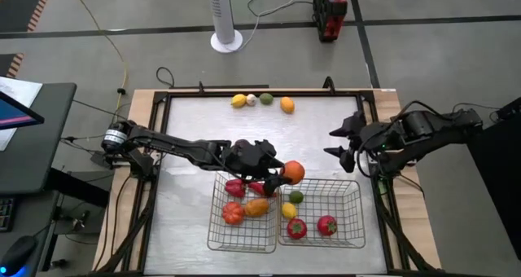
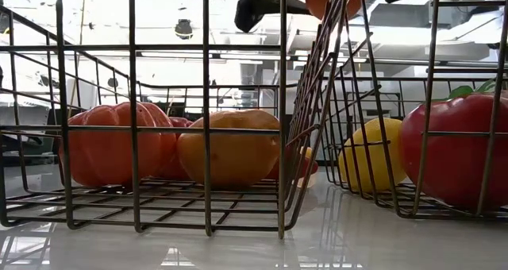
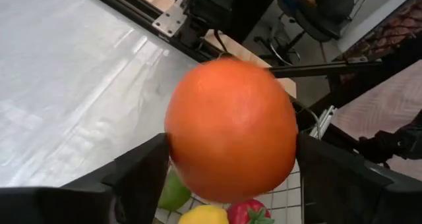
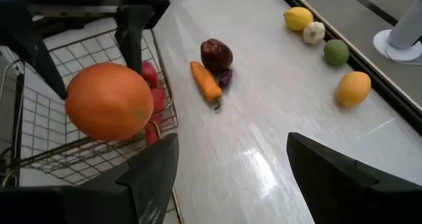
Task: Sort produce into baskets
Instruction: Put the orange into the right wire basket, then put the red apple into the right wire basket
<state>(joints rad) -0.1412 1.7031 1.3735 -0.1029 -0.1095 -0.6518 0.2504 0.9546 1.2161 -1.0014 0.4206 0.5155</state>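
- Filling our left wrist view, the orange [image 3: 231,128] sits between the fingers [image 3: 142,174] of the left hand [image 1: 273,169], parted around it, above the seam between both baskets [image 1: 244,238].
- We should centre it over the right basket [image 1: 352,243] first.
- Our right hand [image 1: 340,144] waits open over the bench [image 1: 187,122].

No text or label can be read.

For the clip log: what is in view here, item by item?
baskets: two, silver wire, side by side, near edge
orange: one, at left gripper, above baskets
lemon, garlic, lime, yellow fruit: a row, far edge
carrot, purple piece: on table, touching
left basket: red pepper, tomato, orange piece
right basket: four pieces, yellow, green, two red
left gripper: over baskets
right gripper: open, right side
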